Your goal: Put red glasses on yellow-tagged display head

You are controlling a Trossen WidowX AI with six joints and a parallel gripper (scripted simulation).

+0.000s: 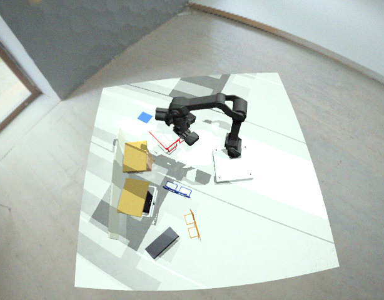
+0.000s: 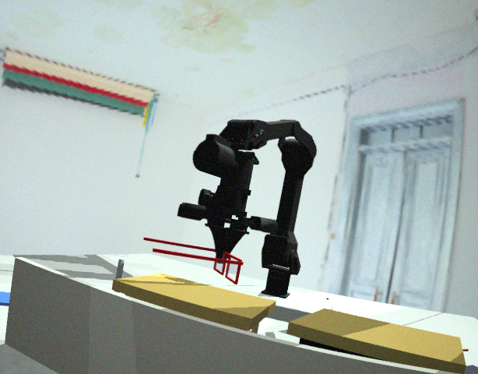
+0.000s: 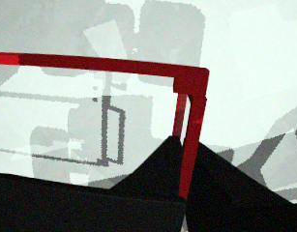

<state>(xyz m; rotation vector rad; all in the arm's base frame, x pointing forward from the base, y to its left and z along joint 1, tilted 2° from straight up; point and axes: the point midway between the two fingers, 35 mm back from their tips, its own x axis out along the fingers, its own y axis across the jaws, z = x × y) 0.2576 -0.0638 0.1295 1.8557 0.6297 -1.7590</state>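
The red glasses (image 1: 158, 140) (image 2: 183, 254) (image 3: 114, 66) hang in the air, temples unfolded and pointing toward the wall side, lenses downward. My gripper (image 2: 220, 256) (image 3: 179, 146) is shut on their front frame; in the wrist view the red bar runs down between the fingertips. In the top view the fingertips are mostly hidden by the gripper body. One display head (image 1: 149, 160) (image 2: 191, 298), tan, is mostly hidden under a yellow slab (image 1: 135, 157). The other head (image 1: 148, 202) (image 2: 376, 336), black, is under a second yellow slab (image 1: 132, 197). No separate yellow tag can be made out.
A long low wall (image 1: 114, 206) (image 2: 70, 309) stands behind both heads, with a thin post (image 2: 119, 269) near one end. Blue glasses (image 1: 177, 191), orange glasses (image 1: 195, 223) and a dark box (image 1: 162, 242) lie on the table. A blue square (image 1: 144, 117) lies beyond the tan head.
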